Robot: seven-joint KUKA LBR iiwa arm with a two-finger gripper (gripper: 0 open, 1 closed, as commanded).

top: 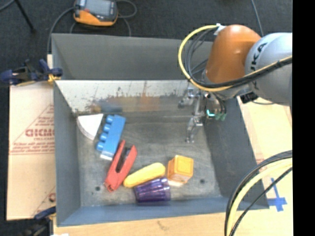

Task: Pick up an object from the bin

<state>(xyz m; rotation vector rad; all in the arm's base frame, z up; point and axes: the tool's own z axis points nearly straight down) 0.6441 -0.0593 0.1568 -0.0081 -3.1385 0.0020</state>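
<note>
My gripper point(192, 131) hangs low over the bare floor in the right back part of the bin, near the back wall, and I see nothing in it. The closest thing is an orange block with a yellow top point(179, 169), which lies in front of the gripper and slightly left, clearly apart from it. A yellow banana-shaped piece point(144, 175) lies to the left of that block. A purple cup point(152, 191) rests on its side against the front wall.
Left of centre lie a red clip-like tool point(120, 166), a blue studded block point(110, 134) and a white wedge point(90, 124). The arm, with its orange cover and yellow cables, comes in over the right rim. The floor under the gripper is bare.
</note>
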